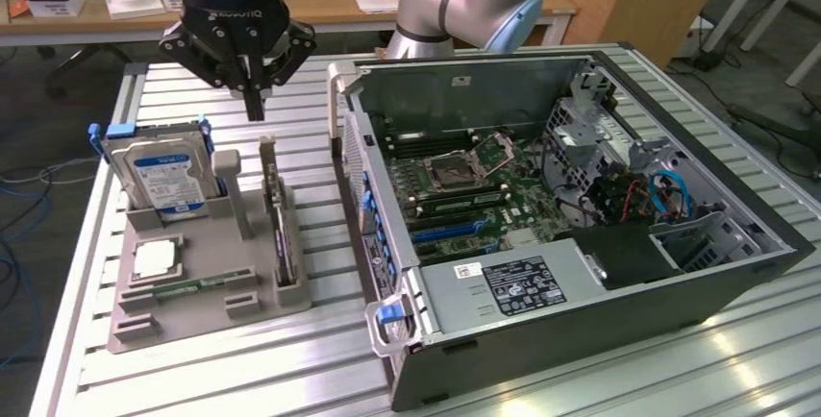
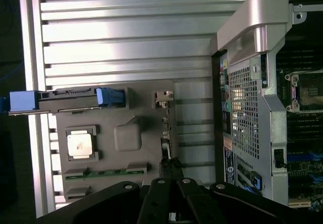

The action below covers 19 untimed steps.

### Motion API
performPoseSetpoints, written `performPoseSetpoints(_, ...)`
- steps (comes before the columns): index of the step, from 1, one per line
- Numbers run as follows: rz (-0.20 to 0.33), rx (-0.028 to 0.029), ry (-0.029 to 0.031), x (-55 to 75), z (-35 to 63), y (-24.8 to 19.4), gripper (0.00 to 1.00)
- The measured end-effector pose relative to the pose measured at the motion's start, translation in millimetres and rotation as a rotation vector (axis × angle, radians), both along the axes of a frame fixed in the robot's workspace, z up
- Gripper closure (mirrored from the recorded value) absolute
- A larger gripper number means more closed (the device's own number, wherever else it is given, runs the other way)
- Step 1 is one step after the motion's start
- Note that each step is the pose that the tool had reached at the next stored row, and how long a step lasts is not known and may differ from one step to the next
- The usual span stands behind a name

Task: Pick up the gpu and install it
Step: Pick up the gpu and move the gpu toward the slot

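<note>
The gpu (image 1: 277,217) stands on edge in a slot along one side of the grey holder tray (image 1: 206,306), at the exterior view's left. It is a thin card, seen edge-on from the wrist camera as a narrow strip (image 2: 165,133). My gripper (image 1: 254,108) hangs above the gpu, its black fingers pressed together with nothing between them. In the wrist view the fingertips (image 2: 171,164) meet directly over the card's edge, apart from it.
The tray also holds an upright silver hard drive (image 1: 161,179) with blue rails, a CPU (image 1: 154,258) and a memory stick (image 1: 192,289). The open computer case (image 1: 718,273) lies at the exterior view's right, motherboard (image 1: 475,191) exposed, on the slatted aluminium table (image 1: 192,379).
</note>
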State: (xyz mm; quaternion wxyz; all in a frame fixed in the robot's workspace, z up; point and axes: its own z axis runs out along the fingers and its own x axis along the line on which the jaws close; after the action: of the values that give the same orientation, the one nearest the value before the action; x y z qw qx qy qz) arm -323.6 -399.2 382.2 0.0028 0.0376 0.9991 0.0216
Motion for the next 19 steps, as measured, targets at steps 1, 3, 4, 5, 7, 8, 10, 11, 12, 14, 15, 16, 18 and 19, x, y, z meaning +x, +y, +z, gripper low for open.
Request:
performPoseSetpoints(1, 0.0, 0.0, -0.0001, 0.0, 0.0, 0.0, 0.89)
performPoseSetpoints(3, 0.0, -0.0001, 0.0, 0.0, 0.0, -0.1, 0.77)
performPoseSetpoints(4, 0.0, -0.0001, -0.0001, 0.0, 0.0, -0.1, 0.77)
performPoseSetpoints(5, 0.0, -0.0001, 0.0, 0.0, 0.0, -0.1, 0.71)
performPoseSetpoints(7, 0.0, 0.0, -0.0001, 0.0, 0.0, -0.3, 0.65)
performPoseSetpoints(8, 0.0, 0.0, -0.0001, 0.0, 0.0, -0.3, 0.65)
performPoseSetpoints(10, 0.005, -0.0001, -0.0001, 0.0, 0.0, -1.1, 0.53)
performPoseSetpoints(11, 0.013, 0.0, -0.0001, 0.0, 0.0, -1.2, 0.53)
performPoseSetpoints(12, 0.023, -0.0002, 0.0, 0.0, 0.0, -1.2, 0.53)
performPoseSetpoints(14, 0.051, -0.0003, 0.0, 0.0, -0.1, -1.3, 0.53)
performPoseSetpoints(15, 0.065, -0.0002, 0.0001, 0.0, -0.2, -1.3, 0.53)
performPoseSetpoints(16, 0.076, -0.0003, 0.0, 0.0, -0.2, -1.4, 0.53)
performPoseSetpoints(18, 0.086, -0.0003, -0.0003, -0.3, -0.4, -1.8, 0.53)
performPoseSetpoints(19, 0.086, -0.0006, 0.0, -0.3, -0.3, -2.2, 0.53)
